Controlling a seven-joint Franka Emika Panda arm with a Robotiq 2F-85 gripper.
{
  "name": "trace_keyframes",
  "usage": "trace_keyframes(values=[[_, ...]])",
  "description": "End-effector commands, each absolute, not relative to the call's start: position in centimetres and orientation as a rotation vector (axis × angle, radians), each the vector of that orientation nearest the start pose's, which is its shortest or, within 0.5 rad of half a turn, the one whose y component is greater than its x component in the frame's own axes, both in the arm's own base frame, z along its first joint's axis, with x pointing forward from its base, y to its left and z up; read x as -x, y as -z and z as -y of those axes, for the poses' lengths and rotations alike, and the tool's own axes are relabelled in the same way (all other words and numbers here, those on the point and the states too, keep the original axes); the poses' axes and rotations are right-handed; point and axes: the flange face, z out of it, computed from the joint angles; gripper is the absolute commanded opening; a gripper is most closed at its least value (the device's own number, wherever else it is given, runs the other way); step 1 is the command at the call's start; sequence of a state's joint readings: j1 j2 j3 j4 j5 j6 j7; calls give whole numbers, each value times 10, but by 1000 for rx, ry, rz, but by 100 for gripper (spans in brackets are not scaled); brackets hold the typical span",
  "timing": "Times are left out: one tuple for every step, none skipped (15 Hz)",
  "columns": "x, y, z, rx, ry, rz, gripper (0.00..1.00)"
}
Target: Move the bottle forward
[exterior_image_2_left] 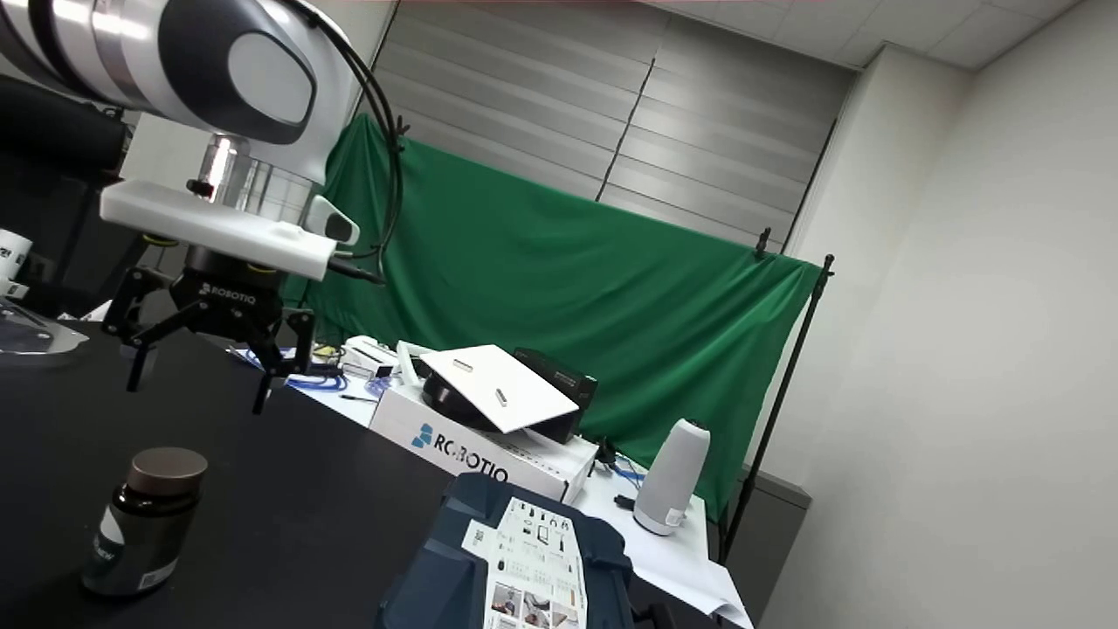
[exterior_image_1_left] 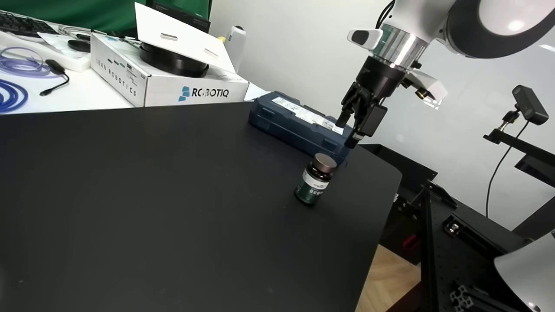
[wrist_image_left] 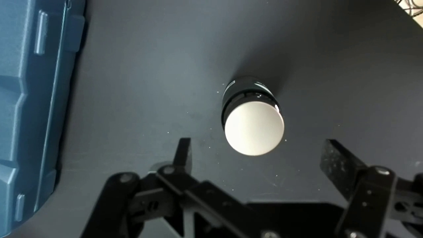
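The bottle has a dark green body, a white label band and a brown cap. It stands upright on the black table in both exterior views (exterior_image_1_left: 313,184) (exterior_image_2_left: 144,533). In the wrist view its bright round cap (wrist_image_left: 254,128) shows ahead of and between the fingertips, with the dark body partly hidden under the cap. My gripper is above the bottle's height in both exterior views (exterior_image_1_left: 347,133) (exterior_image_2_left: 196,396). It is open and empty, with its two fingers wide apart in the wrist view (wrist_image_left: 256,160). The fingers do not touch the bottle.
A dark blue flat case (exterior_image_1_left: 299,125) lies on the black table (exterior_image_1_left: 173,208) close to the bottle; it shows at the left of the wrist view (wrist_image_left: 33,99). A white Robotiq box (exterior_image_1_left: 195,93) with a tilted white board (exterior_image_1_left: 182,34) stands beyond the table's edge.
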State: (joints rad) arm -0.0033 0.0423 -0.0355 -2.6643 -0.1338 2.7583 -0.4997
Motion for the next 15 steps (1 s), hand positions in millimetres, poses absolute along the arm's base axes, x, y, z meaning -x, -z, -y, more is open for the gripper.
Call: trace_keyframes(values=[[-437, -218, 14, 3061, 52, 926, 100], [-438, -216, 15, 3061, 48, 926, 100], [-439, -212, 16, 3058, 45, 927, 100], [-441, -210, 17, 3057, 38, 929, 100], [-443, -207, 16, 3055, 34, 933, 100], [-444, -204, 15, 3051, 27, 937, 100], [-445, -202, 14, 3047, 22, 941, 100], [-446, -199, 12, 3043, 13, 945, 100], [-448, -197, 11, 3039, 7, 948, 100], [-449, -194, 9, 3034, 2, 951, 100], [-449, -191, 7, 3029, -3, 953, 100], [-450, -188, 6, 3024, -8, 955, 100], [-451, -185, 5, 3021, -15, 953, 100], [-451, -182, 4, 3019, -21, 950, 100], [-452, -179, 3, 3014, -29, 950, 100]])
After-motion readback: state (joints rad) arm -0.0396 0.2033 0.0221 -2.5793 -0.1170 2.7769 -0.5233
